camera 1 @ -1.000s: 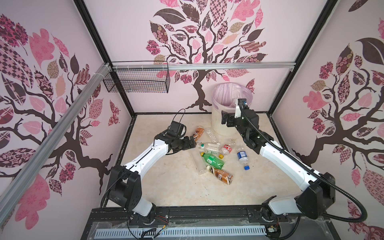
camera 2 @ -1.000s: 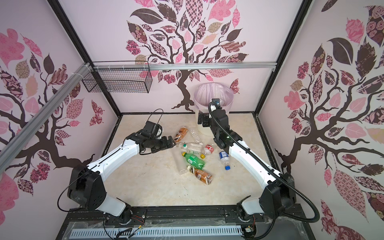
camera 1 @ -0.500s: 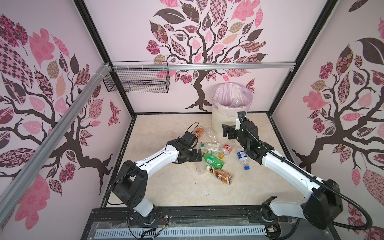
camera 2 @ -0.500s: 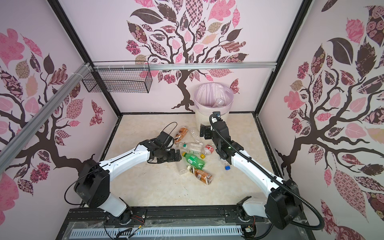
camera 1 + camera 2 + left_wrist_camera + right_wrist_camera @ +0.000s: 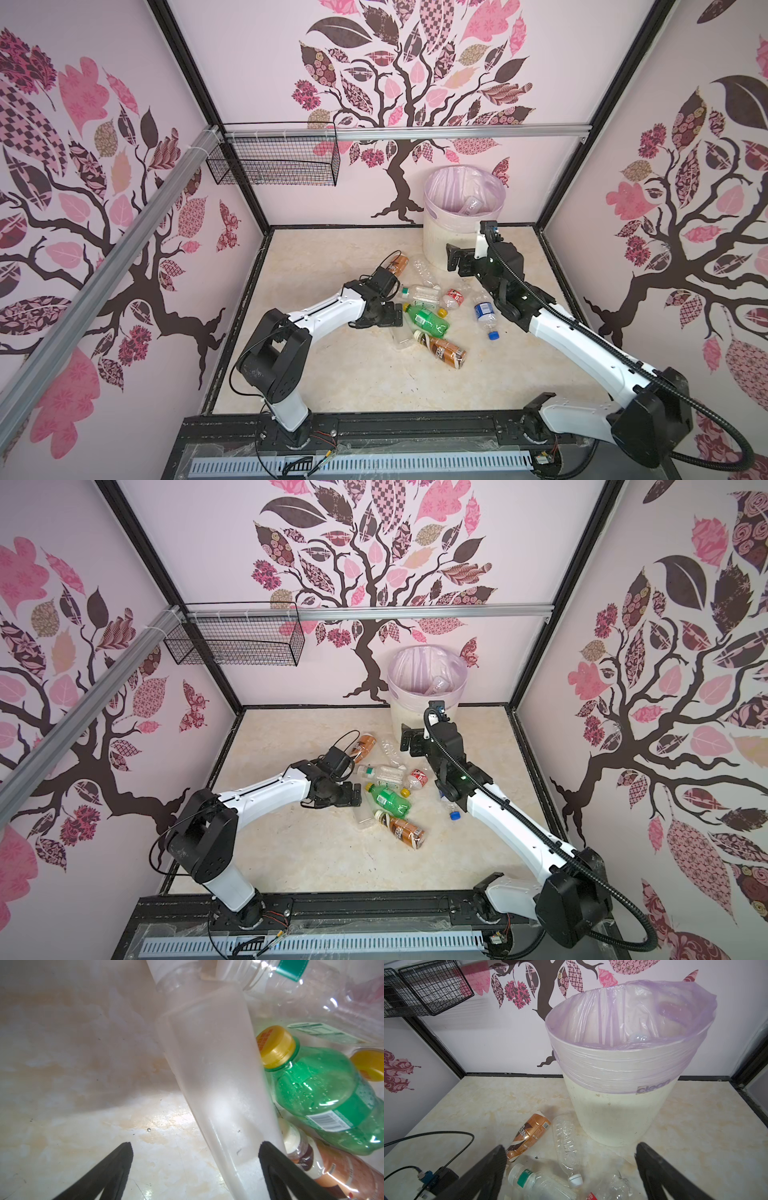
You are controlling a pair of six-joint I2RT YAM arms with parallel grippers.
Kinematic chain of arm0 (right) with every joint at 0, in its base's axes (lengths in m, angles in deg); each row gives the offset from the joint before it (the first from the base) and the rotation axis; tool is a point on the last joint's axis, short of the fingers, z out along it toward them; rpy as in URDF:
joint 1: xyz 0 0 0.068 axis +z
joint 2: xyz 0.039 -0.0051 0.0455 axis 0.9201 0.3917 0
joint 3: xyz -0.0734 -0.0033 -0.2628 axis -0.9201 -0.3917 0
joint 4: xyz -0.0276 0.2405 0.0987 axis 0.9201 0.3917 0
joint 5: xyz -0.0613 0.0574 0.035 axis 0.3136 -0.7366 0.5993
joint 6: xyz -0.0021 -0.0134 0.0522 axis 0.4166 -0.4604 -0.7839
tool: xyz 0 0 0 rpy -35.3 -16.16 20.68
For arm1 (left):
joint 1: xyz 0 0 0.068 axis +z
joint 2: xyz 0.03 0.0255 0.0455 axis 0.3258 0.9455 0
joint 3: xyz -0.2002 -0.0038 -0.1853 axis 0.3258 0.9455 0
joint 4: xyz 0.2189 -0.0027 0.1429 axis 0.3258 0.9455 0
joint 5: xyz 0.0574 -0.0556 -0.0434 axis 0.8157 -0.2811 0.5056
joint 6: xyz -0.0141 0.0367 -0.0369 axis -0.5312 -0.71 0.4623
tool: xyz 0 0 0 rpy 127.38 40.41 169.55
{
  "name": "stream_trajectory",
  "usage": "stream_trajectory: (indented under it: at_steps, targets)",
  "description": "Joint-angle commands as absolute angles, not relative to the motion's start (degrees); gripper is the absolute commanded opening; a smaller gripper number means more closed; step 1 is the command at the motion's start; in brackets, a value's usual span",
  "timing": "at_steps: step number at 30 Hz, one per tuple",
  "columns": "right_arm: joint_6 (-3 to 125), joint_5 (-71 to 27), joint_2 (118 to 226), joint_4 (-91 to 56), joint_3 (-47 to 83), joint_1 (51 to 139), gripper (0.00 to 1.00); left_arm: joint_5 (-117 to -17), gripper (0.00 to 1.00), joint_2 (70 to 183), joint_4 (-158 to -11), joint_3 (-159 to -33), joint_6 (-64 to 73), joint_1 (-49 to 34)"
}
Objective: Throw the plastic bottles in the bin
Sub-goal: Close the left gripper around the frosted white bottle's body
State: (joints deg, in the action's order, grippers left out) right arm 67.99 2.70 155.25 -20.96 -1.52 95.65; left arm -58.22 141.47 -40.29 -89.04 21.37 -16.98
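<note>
Several plastic bottles lie in a heap mid-floor: a green bottle (image 5: 426, 318) (image 5: 388, 799) (image 5: 322, 1093), a brown-labelled one (image 5: 444, 351) (image 5: 332, 1172), another brown one (image 5: 398, 264) (image 5: 529, 1136) and a blue-labelled one (image 5: 485, 313). My left gripper (image 5: 390, 313) (image 5: 353, 798) (image 5: 195, 1147) is open and low at the heap's left edge. A frosted clear bottle (image 5: 212, 1084) lies partly between its fingers. My right gripper (image 5: 455, 259) (image 5: 409, 744) (image 5: 570, 1147) hangs open over a clear bottle (image 5: 565, 1142), in front of the bin (image 5: 440, 237) (image 5: 405, 717) (image 5: 612, 1115). A bottle (image 5: 471, 205) lies inside the bin.
A black wire basket (image 5: 274, 162) hangs on the back wall at the left, above the floor. Black frame rails edge the floor. A loose black cable (image 5: 446, 1134) arcs over the left wrist near the rear brown bottle.
The left gripper has come down to the heap's left edge. The right gripper has dropped from the bin's rim and pulled back over the bottles. Both stayed open.
</note>
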Motion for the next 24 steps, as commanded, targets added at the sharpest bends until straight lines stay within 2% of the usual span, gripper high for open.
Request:
stream_trajectory:
  at_steps: [1,9,15,24]
  targets:
    - [67.4,1.9,154.2,-21.7,-2.1,95.8,0.99,-51.2,0.98,142.2,-35.1,-88.6,20.5,-16.1]
    - [67.0,1.1,153.8,-21.9,-2.4,95.8,0.99,-52.9,0.98,137.9,-35.9,-86.8,20.4,-13.4]
    - [66.7,1.2,153.7,-22.1,-2.4,95.9,0.99,-48.5,0.98,137.8,-33.9,-91.4,22.0,-21.0]
    - [66.5,1.6,152.6,-22.1,-2.7,95.8,1.0,-52.1,0.98,139.7,-37.9,-91.0,26.6,-23.5]
